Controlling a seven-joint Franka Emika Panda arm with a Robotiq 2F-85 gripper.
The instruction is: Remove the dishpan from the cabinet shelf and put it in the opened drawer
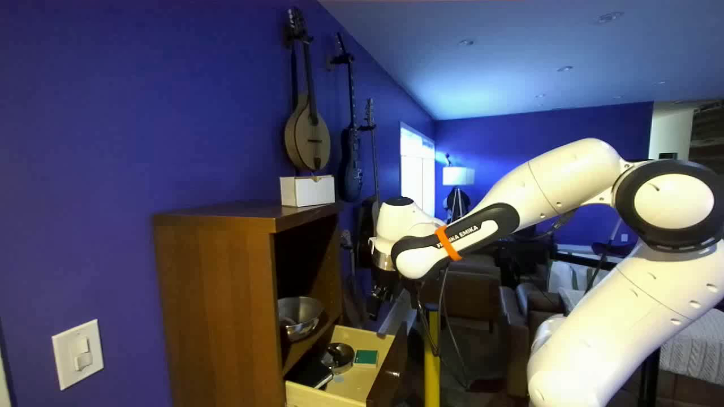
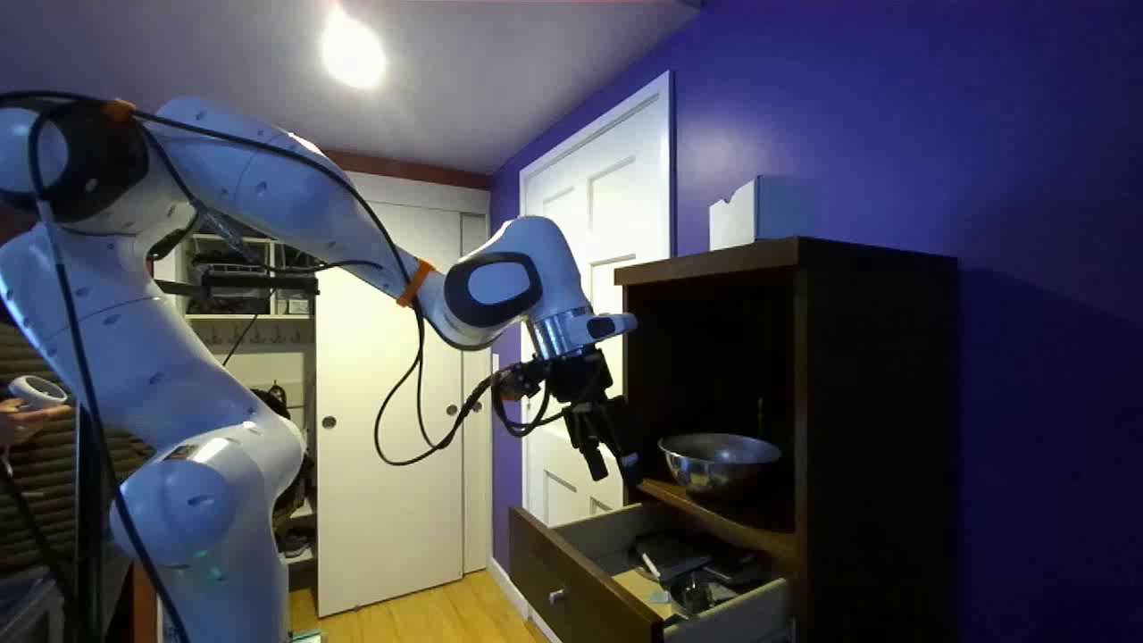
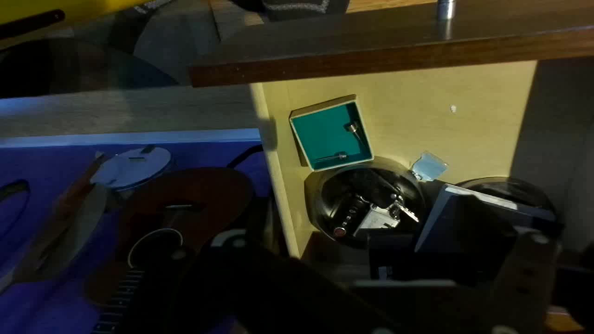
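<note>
The dishpan, a shiny silver metal bowl [image 1: 304, 321], stands upright on the cabinet shelf [image 1: 310, 343] and shows in an exterior view [image 2: 720, 463] on the shelf board [image 2: 759, 529]. It is out of view in the wrist view. The open drawer [image 1: 348, 385] is below the shelf; it also shows in an exterior view [image 2: 638, 589] and the wrist view [image 3: 482, 106]. My gripper [image 2: 613, 470] is open and empty, pointing down in front of the cabinet, beside the dishpan and apart from it. Its dark fingers stand wide apart in the wrist view [image 3: 383, 239].
In the drawer lie a dark round bowl [image 3: 325, 199] with keys, a green-lined box [image 3: 325, 132], dark flat items [image 3: 468, 222] and a blue scrap [image 3: 429, 166]. A white box [image 1: 308, 191] stands on the cabinet top. Guitars [image 3: 185, 199] are beside the drawer.
</note>
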